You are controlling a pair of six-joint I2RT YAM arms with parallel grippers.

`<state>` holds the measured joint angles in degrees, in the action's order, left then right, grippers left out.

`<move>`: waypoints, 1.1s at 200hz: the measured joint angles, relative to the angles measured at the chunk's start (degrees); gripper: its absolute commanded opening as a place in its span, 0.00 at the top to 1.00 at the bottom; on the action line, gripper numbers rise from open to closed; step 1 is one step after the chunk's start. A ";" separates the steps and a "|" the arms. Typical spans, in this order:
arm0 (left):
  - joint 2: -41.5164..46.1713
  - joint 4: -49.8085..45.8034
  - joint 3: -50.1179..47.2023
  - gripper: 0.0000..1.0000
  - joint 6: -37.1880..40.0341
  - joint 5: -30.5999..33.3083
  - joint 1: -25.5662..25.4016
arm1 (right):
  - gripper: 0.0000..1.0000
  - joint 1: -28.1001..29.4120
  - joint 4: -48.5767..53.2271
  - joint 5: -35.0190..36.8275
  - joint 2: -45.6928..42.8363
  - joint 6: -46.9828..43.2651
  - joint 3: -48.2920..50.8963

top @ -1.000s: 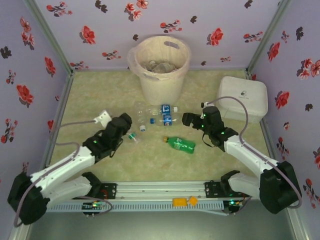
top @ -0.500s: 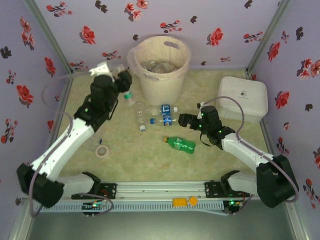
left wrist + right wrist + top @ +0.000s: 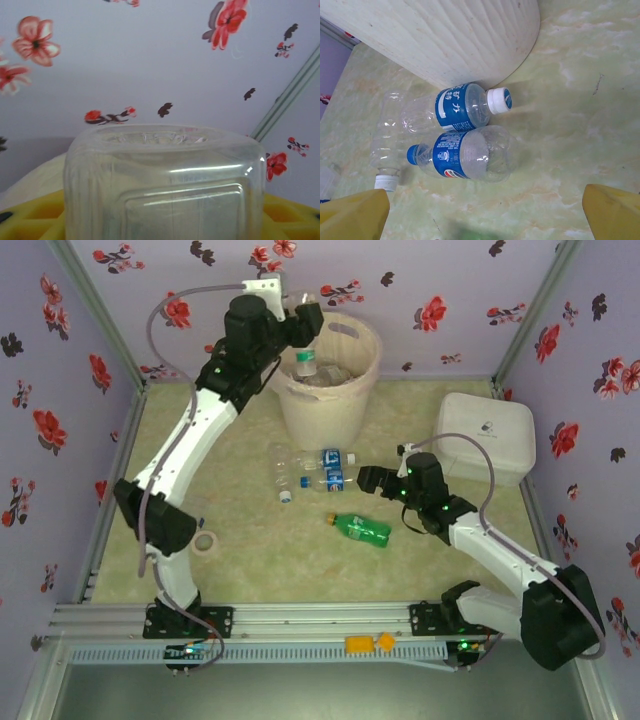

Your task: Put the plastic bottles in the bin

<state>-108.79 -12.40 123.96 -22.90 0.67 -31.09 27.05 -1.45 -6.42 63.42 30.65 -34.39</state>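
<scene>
Left gripper [image 3: 304,332] clamped clear bottle [image 3: 305,360] above bin [image 3: 320,412]; best released only once centred over it. Right gripper [image 3: 366,478] spread apart, near blue-label bottles [image 3: 332,468].

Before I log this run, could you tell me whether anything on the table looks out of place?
Only the tape roll, lying flat beside the left arm: it is no bottle. Nothing looks spilled or damaged.

A: Top view, illumination?
B: Soft, even, overhead; shadows faint; image slightly grainy, walls [image 3: 480,280] splayed towards the corners
A: Wrist views?
B: Left: clear bottle [image 3: 165,185] close, out of focus, streaked with white glare. Right: bright, sharp; blue-capped bottle [image 3: 465,160] casts a soft shadow
</scene>
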 measured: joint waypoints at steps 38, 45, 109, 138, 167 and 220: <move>-10.88 -4.07 14.36 0.92 3.89 -2.01 0.15 | 0.00 0.02 0.17 0.00 -0.79 0.02 0.79; -12.44 -4.46 15.96 0.92 4.28 -2.25 0.26 | 0.00 0.02 0.31 -0.02 -0.79 0.02 0.81; -21.11 -7.45 19.98 0.01 5.70 -2.43 1.18 | 0.00 0.02 2.19 0.00 -1.68 -0.15 0.81; -22.64 -10.82 22.36 0.00 4.28 -1.86 1.70 | 0.00 0.02 2.71 -0.04 -1.64 -0.17 0.81; -21.81 -12.17 23.63 0.00 3.52 1.36 2.14 | 0.00 0.24 3.02 -0.02 -0.17 -0.59 0.76; -12.00 -15.32 14.64 0.00 3.41 6.36 2.12 | 0.00 1.75 8.17 -0.70 4.81 -3.61 -3.87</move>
<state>-120.79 -27.73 138.61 -19.49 7.03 -28.97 28.80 6.72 -7.11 68.23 27.05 -38.26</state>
